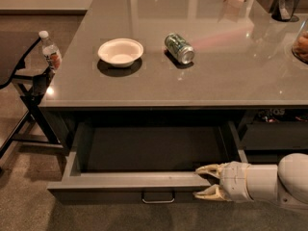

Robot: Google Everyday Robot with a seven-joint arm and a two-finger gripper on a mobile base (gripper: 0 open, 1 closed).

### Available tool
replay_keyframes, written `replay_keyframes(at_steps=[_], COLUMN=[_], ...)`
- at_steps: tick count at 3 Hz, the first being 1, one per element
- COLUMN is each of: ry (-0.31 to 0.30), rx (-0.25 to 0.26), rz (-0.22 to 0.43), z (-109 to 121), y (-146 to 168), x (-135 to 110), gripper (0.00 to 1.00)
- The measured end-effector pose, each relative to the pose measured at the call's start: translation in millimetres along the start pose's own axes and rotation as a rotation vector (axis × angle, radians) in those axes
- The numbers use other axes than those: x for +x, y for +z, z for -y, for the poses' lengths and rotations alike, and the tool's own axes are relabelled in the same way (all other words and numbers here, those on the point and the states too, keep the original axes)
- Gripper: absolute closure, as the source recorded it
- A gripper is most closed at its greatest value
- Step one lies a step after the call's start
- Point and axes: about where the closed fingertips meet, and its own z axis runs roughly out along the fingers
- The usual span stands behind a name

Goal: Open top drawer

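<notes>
The drawer (120, 181) sits just under the worktop's (192, 88) near edge and is drawn well out, so its plain grey inside shows down to the floor of the box. By my judgement the opening itself is as good as done, and the step in hand is the finish: let go and clear off.

The drawer's long axis runs left to right, parallel to the worktop edge. Its front faces the camera, and it slides out that way too. The handle (158, 197) is centred on the front, low down.

The gripper (198, 181) is at the right part of the front, right of the handle. Its fingers (208, 169) are spread, one at the front's top rim and one low on its face. I cannot tell whether they touch the panel.

The next move calls for drawing the arm back to the right without catching the rim or nudging the drawer inward.

On the worktop lie a bowl (120, 52) and a can (179, 47) on its side, well apart from the gripper.
</notes>
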Motion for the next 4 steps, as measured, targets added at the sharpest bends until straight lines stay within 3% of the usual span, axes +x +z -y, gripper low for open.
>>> replay_keyframes(at_steps=[2,3,4], ry=[0.001,0.001,0.001], rx=[0.002,0.002,0.002], rz=[0.001,0.001,0.001], z=[-1.8,-1.8,-1.8], y=[-2.3,-2.2,-2.2], x=[-0.9,-0.9,-1.0], gripper=[1.00,0.88,0.65])
